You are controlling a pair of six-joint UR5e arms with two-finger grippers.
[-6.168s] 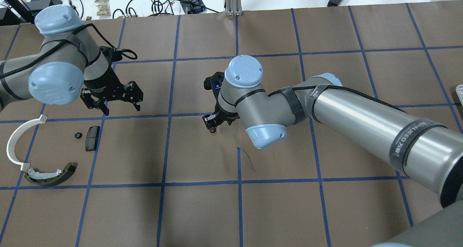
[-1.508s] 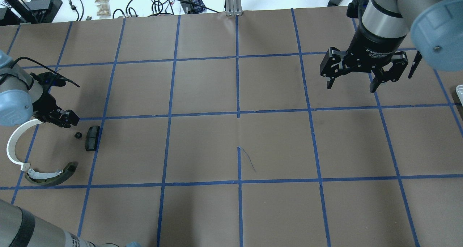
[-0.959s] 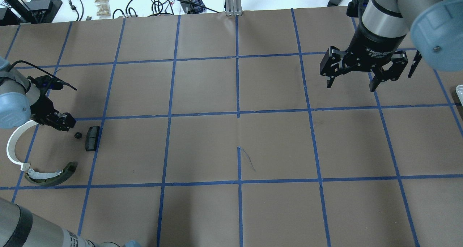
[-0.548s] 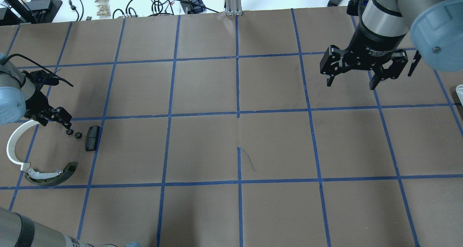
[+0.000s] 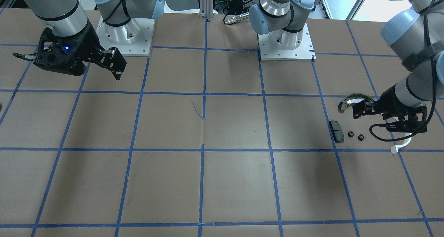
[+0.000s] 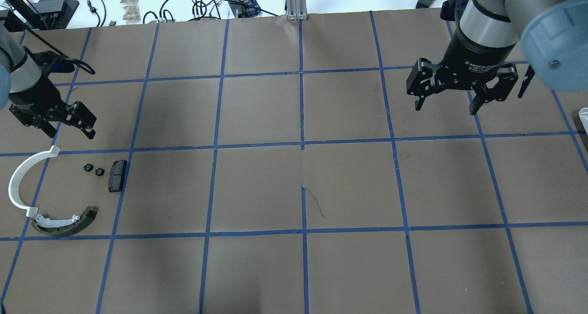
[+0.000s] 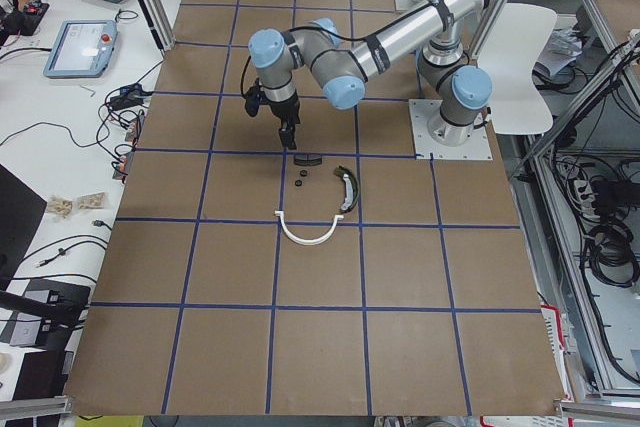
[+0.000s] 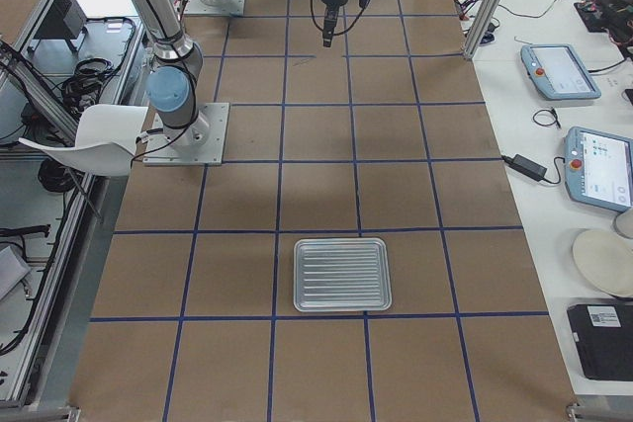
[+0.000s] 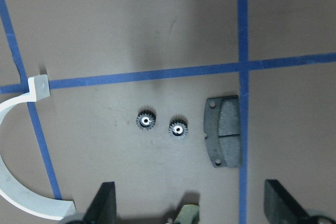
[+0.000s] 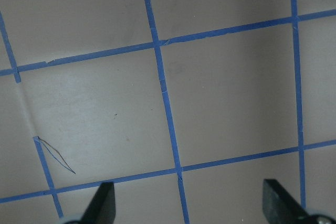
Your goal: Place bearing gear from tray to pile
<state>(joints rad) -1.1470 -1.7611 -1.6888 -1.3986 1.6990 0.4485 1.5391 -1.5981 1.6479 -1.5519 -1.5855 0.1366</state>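
Two small black bearing gears (image 6: 86, 168) (image 6: 98, 171) lie side by side in the pile, left of the black rectangular pad (image 6: 117, 175). The white half-ring arc (image 6: 20, 180) and the olive-and-white curved shoe (image 6: 64, 222) lie nearby. The left wrist view shows both gears (image 9: 146, 120) (image 9: 178, 128) and the pad (image 9: 223, 137) below the open fingers. My left gripper (image 6: 71, 132) is open and empty, above and just beyond the pile. My right gripper (image 6: 445, 108) is open and empty at the far right. The silver tray (image 8: 342, 274) looks empty.
An aluminium post (image 6: 296, 1) stands at the far edge, with cables (image 6: 206, 1) on the white bench behind it. The tray's edge (image 6: 584, 116) shows at the right border. The two arm bases (image 5: 123, 39) (image 5: 286, 42) stand at the robot's side.
My left gripper opened, left a second gear beside the first one in the pile, then rose and drew back toward the far side. My right gripper opened, rose and moved to the right.
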